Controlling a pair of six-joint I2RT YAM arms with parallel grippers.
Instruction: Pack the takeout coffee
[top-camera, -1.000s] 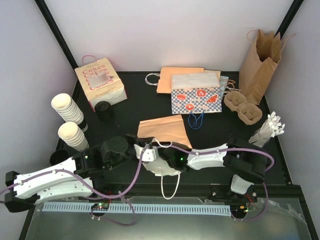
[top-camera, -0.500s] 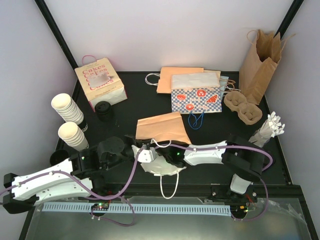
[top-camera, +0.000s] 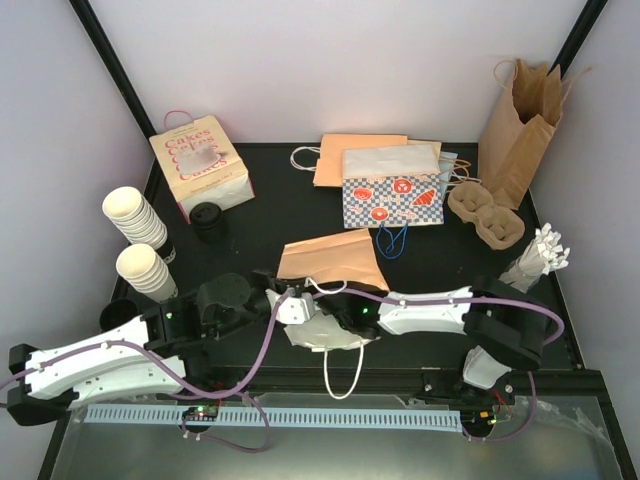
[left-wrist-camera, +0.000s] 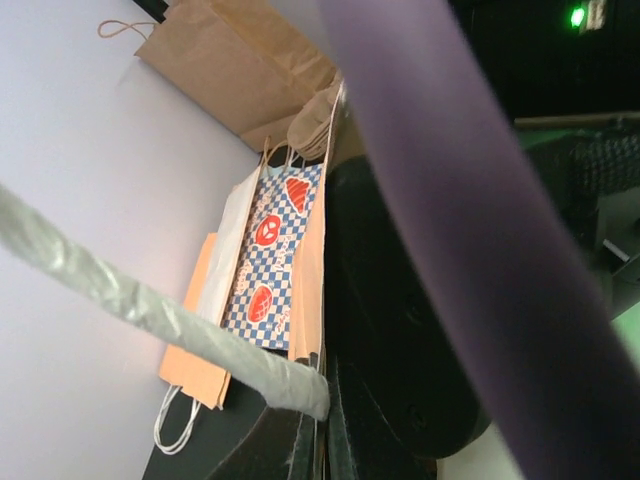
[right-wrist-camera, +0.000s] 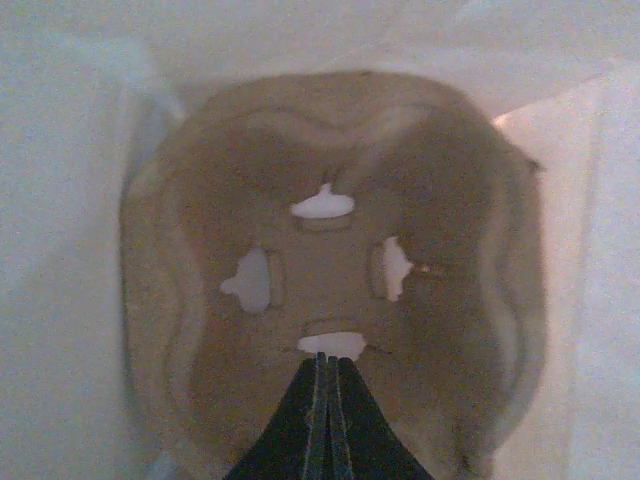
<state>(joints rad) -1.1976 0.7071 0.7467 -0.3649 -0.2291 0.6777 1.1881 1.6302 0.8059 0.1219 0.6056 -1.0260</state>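
Observation:
A stack of black lids sits at the back left next to the pink-lettered box, far from both grippers. A paper bag (top-camera: 322, 335) lies near the front edge. My left gripper (left-wrist-camera: 325, 400) is shut on the bag's rim where its white twisted handle (left-wrist-camera: 150, 305) joins it. My right gripper (right-wrist-camera: 328, 358) is shut inside the bag, its tips hidden in the top view. Those tips rest against a brown pulp cup carrier (right-wrist-camera: 330, 270) at the edge of one of its holes. I see nothing between them.
The "Cakes" box (top-camera: 200, 165) and two stacks of lidless cream cups (top-camera: 135, 215) stand at the left. The held bag is brown outside and white inside. Checkered bag (top-camera: 392, 188), another pulp carrier (top-camera: 485, 215), tall brown bag (top-camera: 520, 125) and white cutlery (top-camera: 535, 258) fill the back right.
The right arm has stretched out, its elbow swinging to the right. The held bag has shifted slightly. Both grippers stay shut.

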